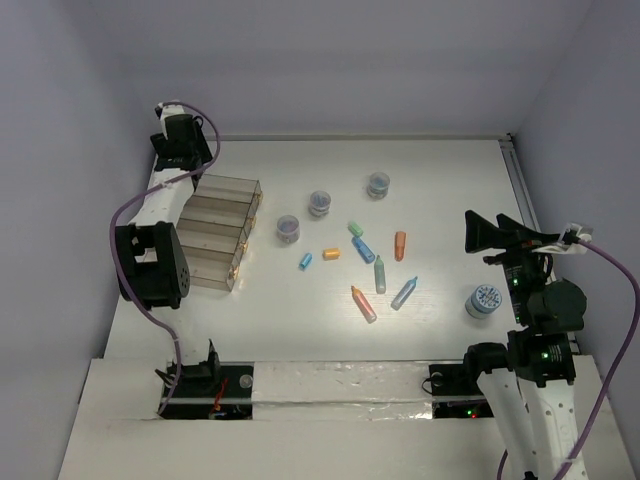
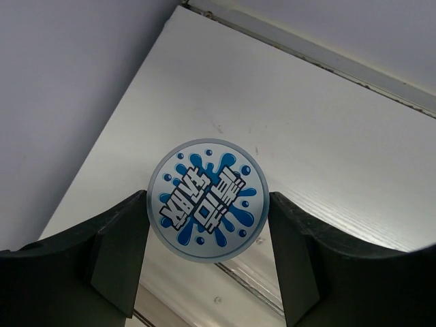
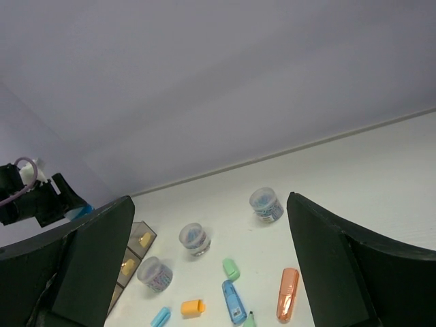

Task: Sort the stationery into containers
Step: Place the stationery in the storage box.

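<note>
**Friend:** What is sitting closest to you?

**Me:** A loose jar (image 1: 484, 300) is sitting on the worktop (image 1: 450, 170), just beside my right arm. Above it my right end effector (image 1: 488, 232) is hanging wide open, holding nothing.

**Friend:** And further out?

**Me:** The pens (image 1: 364, 304) are lying flat in the middle, pointing every which way. On the left, the trays (image 1: 222, 230) are sitting in a block. I think their long sides are running about left to right.

**Friend:** And far away?

**Me:** My left end effector (image 2: 208, 197) is squeezing a round jar (image 2: 208, 204), one finger on each side. It is hanging in the air near the far left corner, just past the trays.

**Friend:** Which way is it pointing?

**Me:** Its splashy blue top is facing my wrist camera. It is round, so no side is looking longer.

**Friend:** How are you doing this bit well?

**Me:** I am thinking: bring it right over one tray, keeping the top up. Go down slowly between the thin walls, then let go softly. From too high, it may tip or bounce out.
</note>
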`<action>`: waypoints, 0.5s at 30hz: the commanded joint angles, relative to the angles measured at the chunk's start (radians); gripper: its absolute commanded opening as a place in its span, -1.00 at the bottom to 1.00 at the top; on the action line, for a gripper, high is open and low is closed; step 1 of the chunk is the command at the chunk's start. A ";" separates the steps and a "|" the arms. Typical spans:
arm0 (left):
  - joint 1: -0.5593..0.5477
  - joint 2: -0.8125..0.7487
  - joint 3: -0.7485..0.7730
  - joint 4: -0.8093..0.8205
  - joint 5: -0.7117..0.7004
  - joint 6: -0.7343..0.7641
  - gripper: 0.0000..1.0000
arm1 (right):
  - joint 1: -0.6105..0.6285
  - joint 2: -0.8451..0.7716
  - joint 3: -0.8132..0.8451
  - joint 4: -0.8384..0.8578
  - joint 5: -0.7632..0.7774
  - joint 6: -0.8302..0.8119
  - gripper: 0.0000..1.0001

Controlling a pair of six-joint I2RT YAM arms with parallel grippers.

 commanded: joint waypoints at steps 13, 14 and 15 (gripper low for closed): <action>0.007 -0.030 -0.025 0.145 0.023 0.029 -0.39 | -0.004 0.006 0.017 0.024 -0.019 -0.003 1.00; 0.007 -0.032 -0.037 0.147 0.014 0.029 -0.39 | -0.004 0.007 0.017 0.025 -0.019 -0.003 1.00; 0.007 -0.032 -0.043 0.151 0.011 0.031 -0.38 | -0.004 0.010 0.017 0.025 -0.019 -0.003 1.00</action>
